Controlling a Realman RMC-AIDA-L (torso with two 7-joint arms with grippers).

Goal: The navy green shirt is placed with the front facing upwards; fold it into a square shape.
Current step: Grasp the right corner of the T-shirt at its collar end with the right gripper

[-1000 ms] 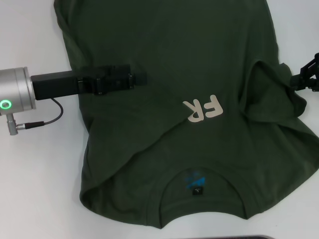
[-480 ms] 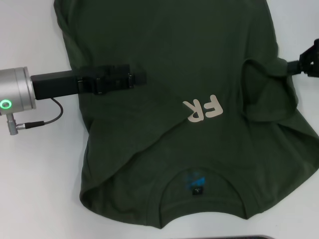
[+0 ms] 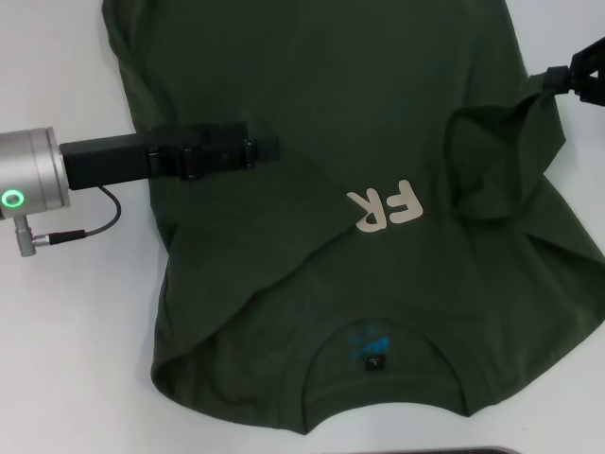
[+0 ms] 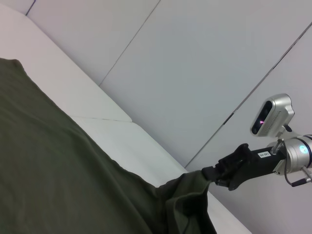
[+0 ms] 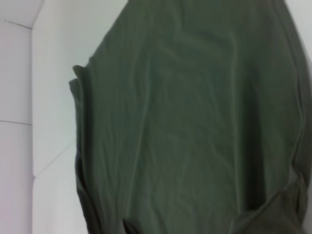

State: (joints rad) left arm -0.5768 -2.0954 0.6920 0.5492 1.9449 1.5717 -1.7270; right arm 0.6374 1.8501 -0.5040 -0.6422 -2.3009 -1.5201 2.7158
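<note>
The navy green shirt [image 3: 321, 95] lies spread on the white table, its collar [image 3: 378, 378] nearest me. The cream letters "FR" [image 3: 386, 206] show, and a fold covers the rest of the word. My left gripper [image 3: 265, 148] rests shut and flat on the shirt's left half, holding nothing. At the right edge my right gripper [image 3: 560, 78] is shut on the shirt's right sleeve, lifting it into a raised loop of cloth [image 3: 492, 161]. The left wrist view shows that right gripper [image 4: 214, 174] pinching the lifted fabric [image 4: 190, 190]. Green cloth [image 5: 195, 122] fills most of the right wrist view.
White table [image 3: 66, 331] surrounds the shirt on the left and right. A thin cable [image 3: 95, 222] hangs from the left arm's silver wrist [image 3: 28, 175]. A dark strip [image 3: 473, 451] shows at the near edge. Pale wall panels [image 4: 195, 58] stand behind the table.
My right gripper has moved away from me along the shirt's right edge, raising the sleeve and drawing its fold higher. The left arm has stayed still.
</note>
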